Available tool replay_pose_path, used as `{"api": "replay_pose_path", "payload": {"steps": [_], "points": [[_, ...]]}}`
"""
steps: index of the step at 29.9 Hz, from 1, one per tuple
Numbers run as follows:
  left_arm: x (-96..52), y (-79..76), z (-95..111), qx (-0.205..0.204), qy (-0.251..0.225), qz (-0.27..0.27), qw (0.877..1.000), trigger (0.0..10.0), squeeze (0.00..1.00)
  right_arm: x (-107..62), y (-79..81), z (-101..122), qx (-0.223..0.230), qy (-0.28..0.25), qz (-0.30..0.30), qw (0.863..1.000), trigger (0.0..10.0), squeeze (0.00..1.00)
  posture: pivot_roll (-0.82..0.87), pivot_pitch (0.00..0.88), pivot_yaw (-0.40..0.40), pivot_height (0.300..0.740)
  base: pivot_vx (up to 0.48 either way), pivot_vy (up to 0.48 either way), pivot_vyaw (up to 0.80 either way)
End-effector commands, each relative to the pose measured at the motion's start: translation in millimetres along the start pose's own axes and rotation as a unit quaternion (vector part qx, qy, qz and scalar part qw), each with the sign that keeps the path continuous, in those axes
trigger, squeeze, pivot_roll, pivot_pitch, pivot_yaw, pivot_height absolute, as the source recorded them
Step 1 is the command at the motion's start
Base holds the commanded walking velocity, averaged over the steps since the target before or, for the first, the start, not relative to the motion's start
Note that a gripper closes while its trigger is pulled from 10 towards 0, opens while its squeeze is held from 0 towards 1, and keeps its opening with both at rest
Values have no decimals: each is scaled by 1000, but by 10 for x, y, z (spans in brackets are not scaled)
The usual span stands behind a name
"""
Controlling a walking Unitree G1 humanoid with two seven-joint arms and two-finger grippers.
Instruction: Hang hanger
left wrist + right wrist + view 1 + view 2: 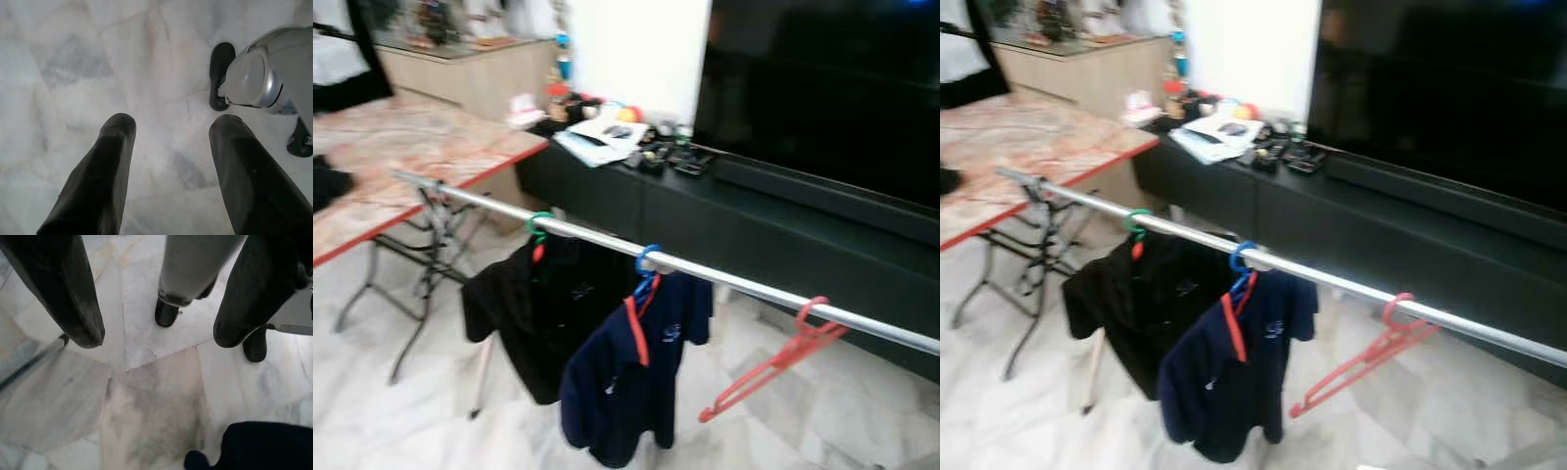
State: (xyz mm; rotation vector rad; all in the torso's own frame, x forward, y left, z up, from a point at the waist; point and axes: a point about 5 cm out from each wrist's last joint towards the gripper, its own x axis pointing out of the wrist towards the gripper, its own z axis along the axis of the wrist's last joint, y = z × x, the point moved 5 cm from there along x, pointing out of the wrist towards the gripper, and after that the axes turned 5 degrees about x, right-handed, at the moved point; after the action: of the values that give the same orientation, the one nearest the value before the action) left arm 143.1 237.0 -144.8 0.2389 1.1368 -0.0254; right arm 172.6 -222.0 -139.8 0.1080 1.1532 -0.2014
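Indoors | marble floor | red hanger on rail | left claw, right claw spread

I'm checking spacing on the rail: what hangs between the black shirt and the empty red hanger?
In the left eye view, the navy shirt on a blue hanger.

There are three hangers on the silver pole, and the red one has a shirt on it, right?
Not quite. The red hanger is bare. The left eye view shows it hanging tilted on the silver pole with nothing on it. The shirts are on the green hanger and the blue hanger.
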Motion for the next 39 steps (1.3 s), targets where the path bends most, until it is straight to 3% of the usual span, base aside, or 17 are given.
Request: {"api": "replay_pose_path", "payload": {"steps": [1, 16, 39], "points": [[-5, 30, -31, 2, 8, 2, 1000, 10000, 0, 5, 86, 29, -9, 0, 13, 1000, 10000, 0, 102, 0, -14, 740, 0, 0, 800], [-3, 28, -24, -3, 6, 3, 1000, 10000, 0, 1, 119, 46, -82, 13, 39, 996, 10000, 0, 103, 0, -22, 740, 0, 0, 800], [-2, 35, -15, -10, 5, 6, 1000, 10000, 0, 0, 148, 59, -75, 9, 49, 996, 10000, 0, 107, 0, -27, 740, 0, 0, 800]]}}
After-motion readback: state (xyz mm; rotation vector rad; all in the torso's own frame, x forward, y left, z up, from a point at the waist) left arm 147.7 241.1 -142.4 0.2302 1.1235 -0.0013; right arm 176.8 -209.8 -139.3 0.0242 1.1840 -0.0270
